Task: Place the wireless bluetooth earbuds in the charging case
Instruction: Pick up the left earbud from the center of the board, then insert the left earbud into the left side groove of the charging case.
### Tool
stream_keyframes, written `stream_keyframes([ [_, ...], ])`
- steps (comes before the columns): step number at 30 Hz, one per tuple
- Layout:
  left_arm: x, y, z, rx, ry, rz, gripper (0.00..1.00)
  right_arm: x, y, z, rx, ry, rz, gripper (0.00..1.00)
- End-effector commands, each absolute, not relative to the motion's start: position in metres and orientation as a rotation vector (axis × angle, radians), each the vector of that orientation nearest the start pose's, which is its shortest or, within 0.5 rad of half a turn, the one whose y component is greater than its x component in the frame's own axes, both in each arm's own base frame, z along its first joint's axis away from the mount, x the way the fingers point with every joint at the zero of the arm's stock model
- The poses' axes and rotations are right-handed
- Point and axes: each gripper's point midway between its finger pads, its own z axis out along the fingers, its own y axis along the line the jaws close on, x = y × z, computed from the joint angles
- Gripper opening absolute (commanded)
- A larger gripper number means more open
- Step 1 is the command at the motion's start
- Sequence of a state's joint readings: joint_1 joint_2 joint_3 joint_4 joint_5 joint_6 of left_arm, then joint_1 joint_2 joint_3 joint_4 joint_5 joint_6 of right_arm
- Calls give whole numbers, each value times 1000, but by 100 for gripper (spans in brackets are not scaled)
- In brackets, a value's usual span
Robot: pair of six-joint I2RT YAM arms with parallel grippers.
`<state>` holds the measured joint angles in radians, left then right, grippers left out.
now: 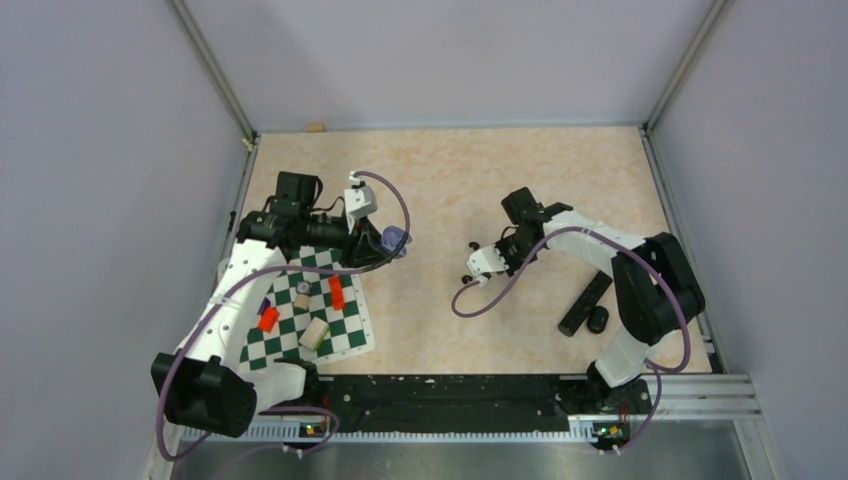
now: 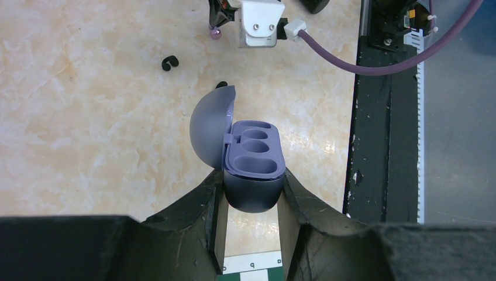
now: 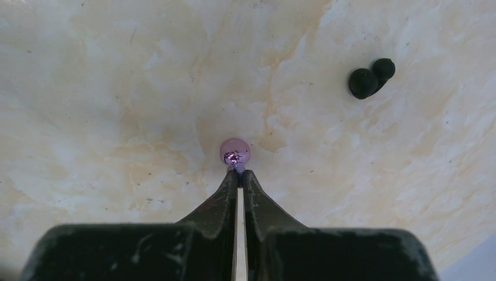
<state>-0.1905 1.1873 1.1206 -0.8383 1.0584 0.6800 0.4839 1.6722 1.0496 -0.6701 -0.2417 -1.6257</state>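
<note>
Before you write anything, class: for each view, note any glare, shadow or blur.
Top external: even light, faint shadows, case tiny. Left wrist: case sharp, pale glare on the table beside it. Right wrist: bright glint on the earbud; the fingers nearest the lens are dark and soft.

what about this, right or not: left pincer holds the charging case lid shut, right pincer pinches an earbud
No: the left wrist view shows the lid open. The left pincer holds the charging case, lid open; the right pincer pinches an earbud.
</note>
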Motion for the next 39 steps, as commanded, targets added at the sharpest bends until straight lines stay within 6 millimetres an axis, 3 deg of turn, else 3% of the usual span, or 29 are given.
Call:
stream_keyframes([
  [1,225,-189,250,1262,1638,-1012,0,313,181,56,-2410,1294,117,0],
  [5,225,-189,249,1260,1639,-1014,0,309,185,74,-2368,1334,164,0],
  [13,231,-190,250,1236,1644,-1004,0,295,198,140,-2121,1411,230,0],
  [22,241,-192,254,1188,1658,-985,0,274,226,243,-1673,1401,394,0],
  [30,268,-203,285,1214,1611,-919,0,265,246,345,-1270,1206,518,0],
  [34,268,-216,288,1278,1621,-942,0,249,257,364,-1230,1161,659,0],
  [39,251,-241,270,1332,1581,-979,0,233,268,367,-1174,1135,806,0],
])
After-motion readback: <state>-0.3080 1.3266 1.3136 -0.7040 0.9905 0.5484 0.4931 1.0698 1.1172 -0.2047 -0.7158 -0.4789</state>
